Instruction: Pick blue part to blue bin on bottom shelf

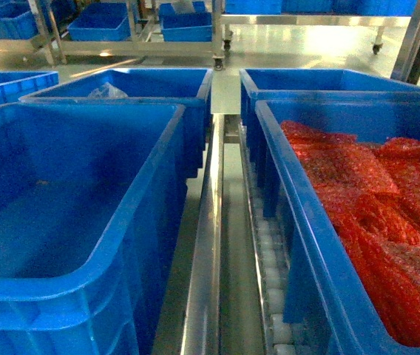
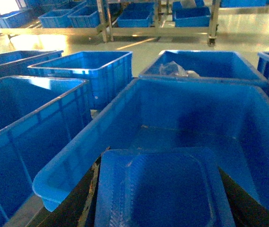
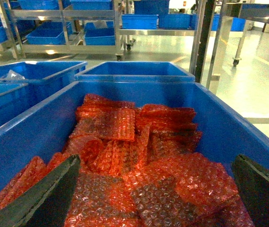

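The left end effector (image 2: 158, 198) is mostly covered by a blurred blue tray-like piece (image 2: 160, 189), cut off at the frame's bottom edge. The right end effector (image 3: 156, 198) shows only two dark fingers (image 3: 44, 198) at the lower corners. The bag-filled crate (image 1: 299, 222) runs off the head view's right edge.

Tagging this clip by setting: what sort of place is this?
Probably a warehouse or factory parts area: rows of blue plastic crates, steel roller-track racking, and a crate of red bubble-wrap bags.

Your right gripper (image 3: 156, 189): dark fingers (image 3: 40, 198) spread wide at the lower frame corners. Your left gripper (image 2: 158, 198): jaws around a blue piece, lower centre.
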Controlling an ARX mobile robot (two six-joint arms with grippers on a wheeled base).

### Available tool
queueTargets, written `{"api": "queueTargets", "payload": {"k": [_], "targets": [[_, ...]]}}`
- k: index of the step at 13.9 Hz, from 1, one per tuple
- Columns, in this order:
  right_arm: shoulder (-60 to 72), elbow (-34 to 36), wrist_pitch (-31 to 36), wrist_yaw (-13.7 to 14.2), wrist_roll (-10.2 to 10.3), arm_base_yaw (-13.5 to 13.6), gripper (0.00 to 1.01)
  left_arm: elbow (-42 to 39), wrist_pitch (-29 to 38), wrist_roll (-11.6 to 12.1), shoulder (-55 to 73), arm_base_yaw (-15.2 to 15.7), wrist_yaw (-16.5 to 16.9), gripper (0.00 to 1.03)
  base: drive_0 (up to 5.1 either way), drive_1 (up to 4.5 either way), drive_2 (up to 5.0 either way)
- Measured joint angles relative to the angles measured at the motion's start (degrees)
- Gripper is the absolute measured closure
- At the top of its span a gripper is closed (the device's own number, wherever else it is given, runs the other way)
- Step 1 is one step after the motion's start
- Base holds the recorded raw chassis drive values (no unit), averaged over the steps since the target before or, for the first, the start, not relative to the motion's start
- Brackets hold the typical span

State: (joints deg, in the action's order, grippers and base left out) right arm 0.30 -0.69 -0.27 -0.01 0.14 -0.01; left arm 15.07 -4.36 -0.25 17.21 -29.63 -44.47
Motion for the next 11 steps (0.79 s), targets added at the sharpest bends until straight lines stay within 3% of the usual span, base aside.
{"api": "queueTargets", "payload": {"k": [1, 2, 5, 8, 11], "targets": [[0.0, 0.0, 0.0, 0.0, 0.0, 0.0, 0.03, 0.0, 2.1, -0.3, 2.1, -1.9, -1.6, 0.60, 0.0, 0.00, 0.0], [0.0, 0.0, 0.0, 0.0, 0.0, 0.0, 0.03, 0.6, 8.2, -0.4, 6.3, 0.0, -0.7, 0.60, 0.0, 0.00, 0.0], [0.0, 0.0, 0.0, 0.0, 0.0, 0.0, 0.03, 4.0, 28.4, 1.1, 28.6, 5.3, 8.6, 0.60, 0.0, 0.00, 0.0], [0.0, 0.0, 0.0, 0.0, 0.0, 0.0, 0.03, 6.4, 35.2, 0.2, 40.4, 6.1, 12.4, 0.56, 0.0, 0.00, 0.0], [0.0, 0.0, 0.0, 0.0, 0.0, 0.0, 0.03, 6.5, 35.5, 0.1, 40.4, 6.2, 12.4, 0.16, 0.0, 0.00, 0.0]]}}
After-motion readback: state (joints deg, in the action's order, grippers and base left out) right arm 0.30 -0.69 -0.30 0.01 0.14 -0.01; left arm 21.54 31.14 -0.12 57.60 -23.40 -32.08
